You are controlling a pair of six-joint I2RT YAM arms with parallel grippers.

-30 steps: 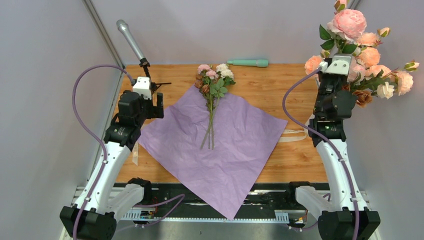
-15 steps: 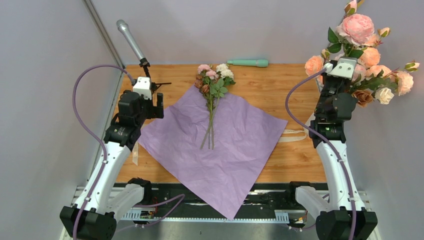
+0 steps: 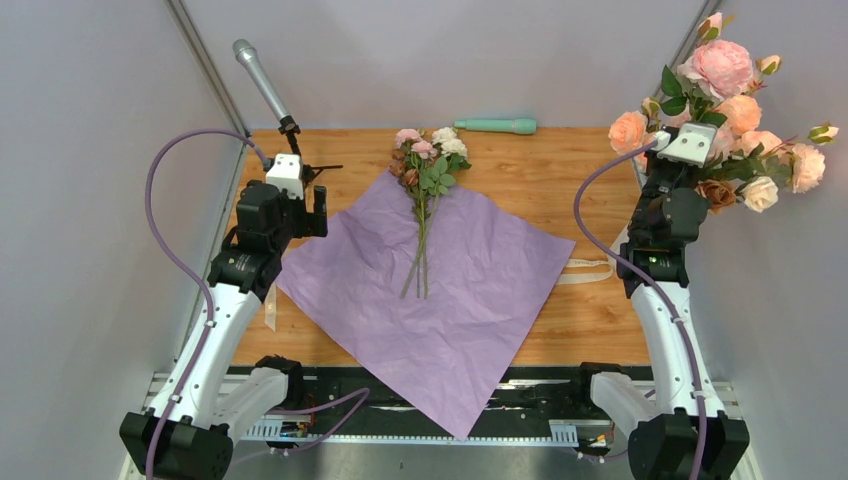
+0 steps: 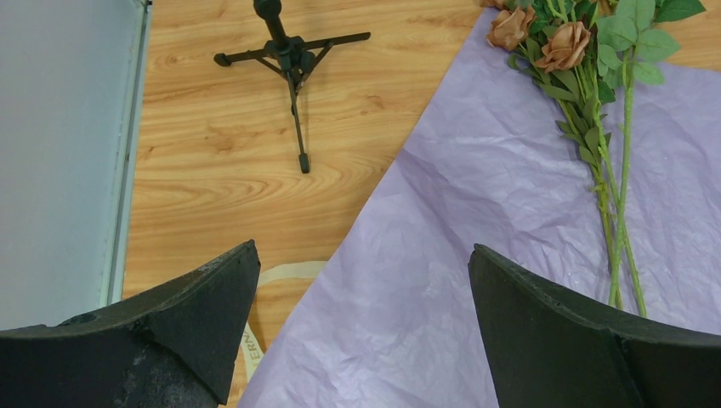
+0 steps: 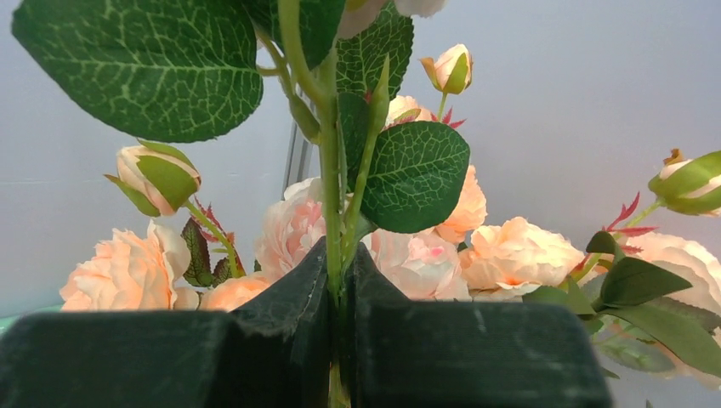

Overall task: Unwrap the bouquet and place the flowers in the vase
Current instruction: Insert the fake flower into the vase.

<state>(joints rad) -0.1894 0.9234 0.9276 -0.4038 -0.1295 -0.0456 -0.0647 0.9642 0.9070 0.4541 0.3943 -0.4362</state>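
The bouquet lies unwrapped: the flowers (image 3: 428,158), small pink, white and brown roses on thin green stems, rest on the flattened lilac paper (image 3: 470,290) at the table's middle. In the left wrist view the flowers (image 4: 568,44) sit at the upper right. My left gripper (image 3: 310,212) hovers open over the paper's left corner, nothing between its fingers (image 4: 204,306). My right gripper (image 5: 340,263) is raised at the far right, shut on the green stem (image 5: 333,212) of a large pink rose (image 3: 722,70). The vase is out of view.
A microphone (image 3: 262,85) on a small black tripod (image 4: 293,55) stands at the back left. A mint-green cylinder (image 3: 497,126) lies along the back edge. Cream ribbon (image 3: 590,270) lies right of the paper, and more ribbon (image 4: 281,274) at its left corner.
My right arm has carried the large pink rose down and to the right. The left arm, the paper and the flowers have not moved.
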